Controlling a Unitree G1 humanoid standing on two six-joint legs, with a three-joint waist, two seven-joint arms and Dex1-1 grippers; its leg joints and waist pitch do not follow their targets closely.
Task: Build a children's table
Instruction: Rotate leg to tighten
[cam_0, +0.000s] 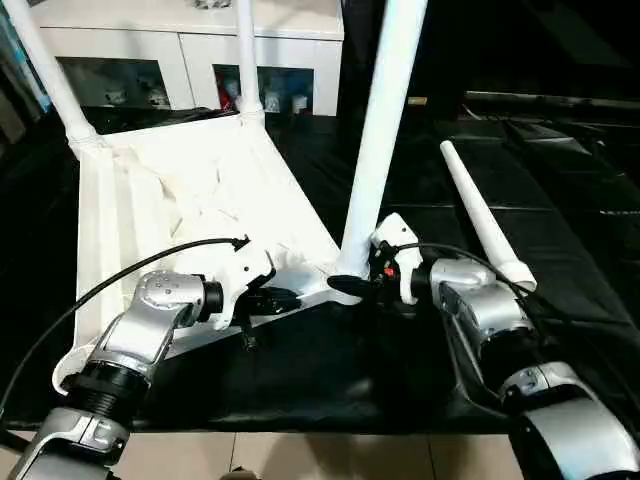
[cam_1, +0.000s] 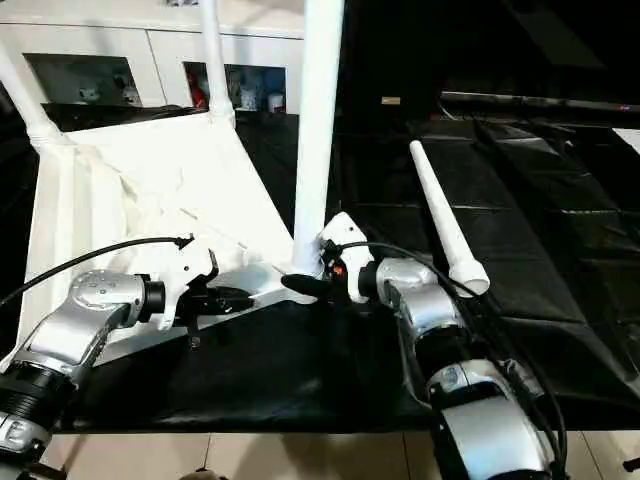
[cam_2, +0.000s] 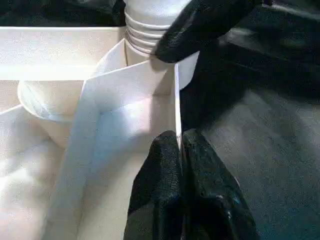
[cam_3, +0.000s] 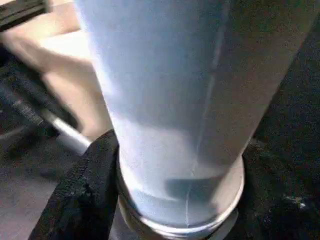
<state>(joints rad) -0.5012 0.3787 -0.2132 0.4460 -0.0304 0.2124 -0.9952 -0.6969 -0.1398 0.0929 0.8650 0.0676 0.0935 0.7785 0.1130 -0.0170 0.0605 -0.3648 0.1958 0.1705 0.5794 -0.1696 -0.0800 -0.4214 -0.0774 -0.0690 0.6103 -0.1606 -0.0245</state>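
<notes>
The left pincer (cam_0: 285, 297) is squeezed tight on the thin side wall of the white tabletop (cam_0: 190, 200). The tabletop lies upside down on the black surface (cam_0: 560, 230), and this hold probably keeps it from sliding while a leg goes in.

The right pincer (cam_0: 352, 285) sits around the bottom of the near leg (cam_0: 385, 130), one finger on each side. I cannot tell if it is pressing the leg or just resting close to it. The near leg stands up in the corner socket nearest the robot, right beside the left pincer. It leans a little, so it may not be all the way in yet.

Two more legs (cam_0: 247, 55) stand up in the far corners. The last leg (cam_0: 480, 210) lies flat on the black surface, off to the right and well apart from the tabletop.

Behind it all is a white cabinet (cam_0: 190, 45) with glass doors. The tall near leg could bump an arm reaching across.
</notes>
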